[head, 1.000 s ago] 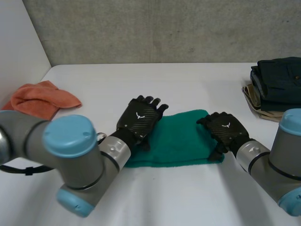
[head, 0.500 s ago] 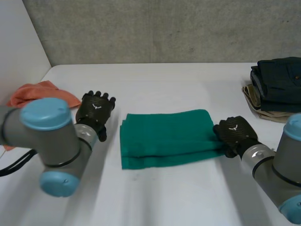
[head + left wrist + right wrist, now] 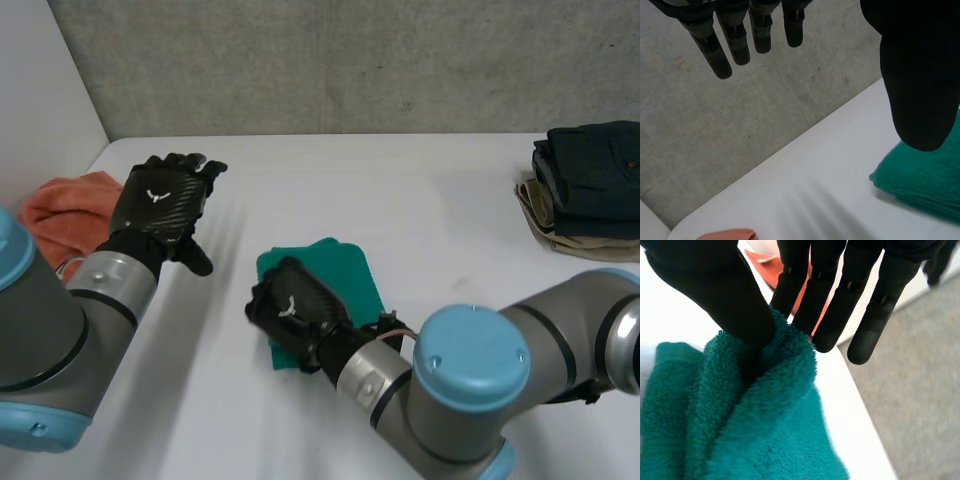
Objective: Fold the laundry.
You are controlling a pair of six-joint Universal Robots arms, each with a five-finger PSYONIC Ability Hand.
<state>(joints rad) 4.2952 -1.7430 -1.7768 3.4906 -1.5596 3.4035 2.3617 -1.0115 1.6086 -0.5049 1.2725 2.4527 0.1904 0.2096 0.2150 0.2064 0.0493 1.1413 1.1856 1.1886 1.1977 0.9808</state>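
Pinching a fold of the green towel (image 3: 335, 268) between thumb and fingers, the right hand (image 3: 297, 312) sits at the towel's edge, mid-bench (image 3: 450, 200). The left hand (image 3: 160, 203) hovers beside the orange cloth (image 3: 60, 210), fingers straight and spread, holding nothing.

Bright, soft light falls evenly from above on the white table (image 3: 450, 200), which shows almost pure white in the right wrist view. The grey wall (image 3: 350, 60) is evenly lit. The green towel (image 3: 350, 262) throws a thin, soft shadow beneath its edge; the dark clothes stack (image 3: 590, 165), far right, stays deep-toned
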